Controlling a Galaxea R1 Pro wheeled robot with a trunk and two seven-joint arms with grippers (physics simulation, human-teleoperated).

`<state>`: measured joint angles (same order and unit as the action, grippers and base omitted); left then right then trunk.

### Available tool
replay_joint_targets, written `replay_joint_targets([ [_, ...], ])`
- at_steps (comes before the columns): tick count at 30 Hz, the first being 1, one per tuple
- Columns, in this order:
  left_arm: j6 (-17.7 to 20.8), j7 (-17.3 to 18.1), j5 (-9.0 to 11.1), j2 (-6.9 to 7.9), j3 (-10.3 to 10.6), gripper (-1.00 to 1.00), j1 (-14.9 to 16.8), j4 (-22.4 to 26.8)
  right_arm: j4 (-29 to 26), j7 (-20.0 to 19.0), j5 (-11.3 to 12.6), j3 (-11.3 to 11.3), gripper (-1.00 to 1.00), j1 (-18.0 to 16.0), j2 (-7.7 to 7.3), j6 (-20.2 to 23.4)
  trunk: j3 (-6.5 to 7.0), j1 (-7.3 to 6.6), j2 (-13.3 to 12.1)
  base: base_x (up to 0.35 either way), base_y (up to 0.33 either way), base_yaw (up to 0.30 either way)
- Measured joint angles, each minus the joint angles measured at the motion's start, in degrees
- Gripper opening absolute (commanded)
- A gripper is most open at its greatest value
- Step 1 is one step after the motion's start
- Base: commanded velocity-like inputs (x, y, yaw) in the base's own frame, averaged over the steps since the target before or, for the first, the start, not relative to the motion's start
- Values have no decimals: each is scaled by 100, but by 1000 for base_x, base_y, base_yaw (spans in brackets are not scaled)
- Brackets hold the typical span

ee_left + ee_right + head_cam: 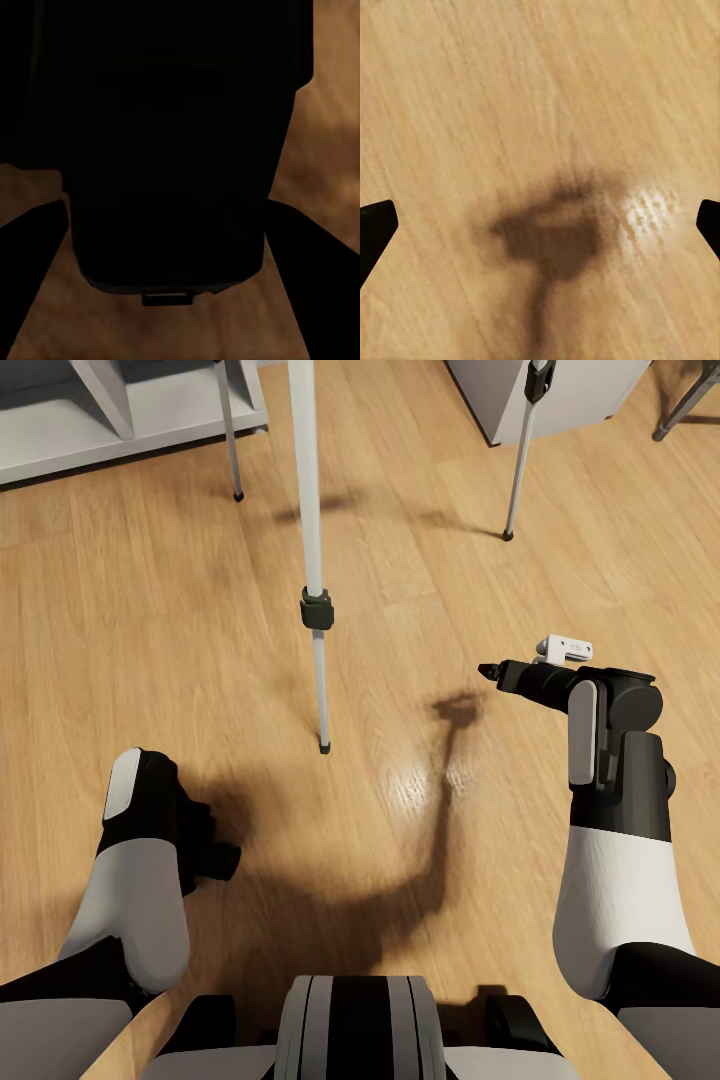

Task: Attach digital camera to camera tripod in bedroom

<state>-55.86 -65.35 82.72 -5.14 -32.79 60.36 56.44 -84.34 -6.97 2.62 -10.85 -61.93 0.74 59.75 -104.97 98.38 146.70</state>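
Note:
The camera tripod (316, 610) stands on the wood floor ahead of me, with thin silver-white legs and black collars. Its near foot (324, 745) is between my arms; the head is above the view. My left gripper (208, 850) hangs low at the left, shut on the digital camera (172, 135). In the left wrist view that dark black body sits between the two fingers (30, 262) of the left gripper (169, 217). My right gripper (492, 672) points left, right of the near foot. In the right wrist view the right gripper (540, 225) is open over bare floor.
White cube shelving (110, 420) stands at the back left behind one tripod leg (230, 430). A grey cabinet (550, 390) sits at the back right behind another leg (520, 460). A dark stool leg (688, 400) shows at the far right corner.

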Motion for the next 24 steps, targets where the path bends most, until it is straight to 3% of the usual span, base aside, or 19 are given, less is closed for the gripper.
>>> replay_joint_targets([
  [11,-16,-2,47,-16,4,-100,-5,47,0,0,0,0,100,0,0,0,0,1,0,0,0,0],
  [17,-15,-96,47,-53,16,-100,-41,502,0,0,0,0,100,0,0,0,0,1,0,0,0,0],
  [24,-11,-621,-22,-75,51,-100,-86,1111,0,0,2,0,100,0,0,0,0,0,0,0,0,0],
])
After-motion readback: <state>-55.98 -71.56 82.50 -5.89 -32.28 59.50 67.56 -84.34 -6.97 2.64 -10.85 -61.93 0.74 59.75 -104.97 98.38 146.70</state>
